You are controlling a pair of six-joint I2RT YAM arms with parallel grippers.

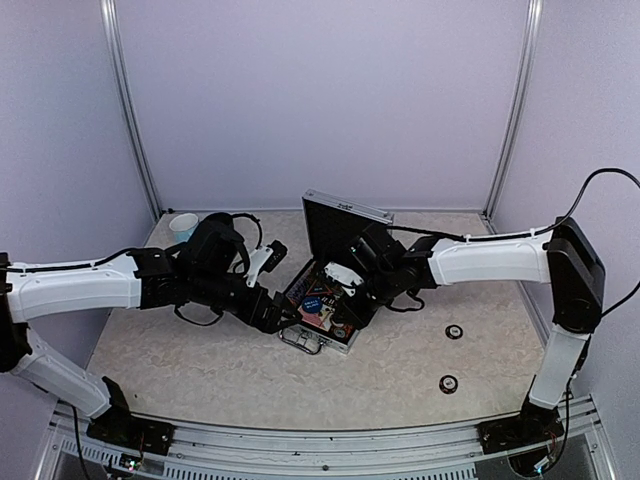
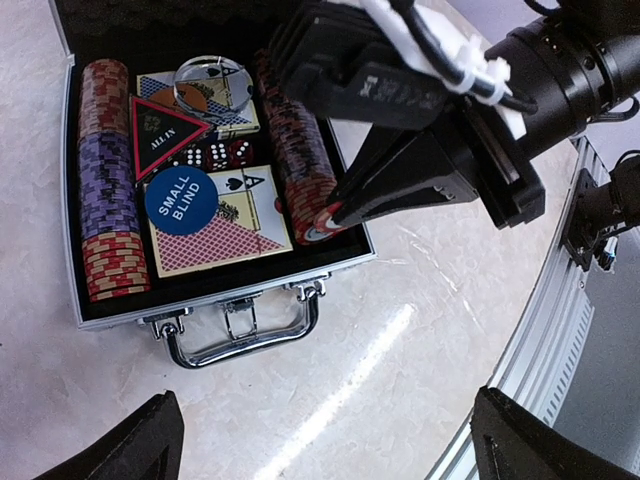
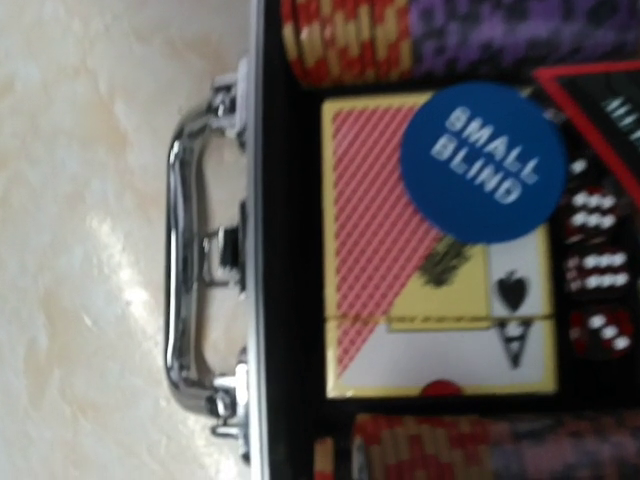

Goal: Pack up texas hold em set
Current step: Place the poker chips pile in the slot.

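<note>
The square silver ribbed aluminium case (image 2: 69, 170) sits open in the middle of the pale marbled counter (image 2: 400, 340). Its lid stands upright at the far side and its chrome handle (image 2: 240, 345) faces the near edge.

Inside the black lining, a long row of red, purple and tan striped chips (image 2: 110, 180) fills the left side, and a second striped row (image 2: 290, 140) runs along the right. Between the rows lie two card decks: a red-and-yellow one (image 2: 225, 240) near the handle and another (image 2: 230, 112) behind it. A round blue "SMALL BLIND" button (image 2: 182, 201) rests on the nearer deck. A black triangle marker with a red rim (image 2: 160, 135) lies just behind that button, with red dice (image 2: 215, 155) beside it. A clear round button (image 2: 212, 80) lies over the farther deck.

The left gripper (image 2: 325, 400) hangs over the counter just in front of the handle, its fingers spread wide with nothing between them. The right gripper (image 2: 335, 212) reaches into the case from the right. Its fingers are pinched fully together, and their tips are at the nearest chip of the right row. A light-blue mug (image 1: 183, 226) stands at the far left of the counter, well apart from the case.
</note>
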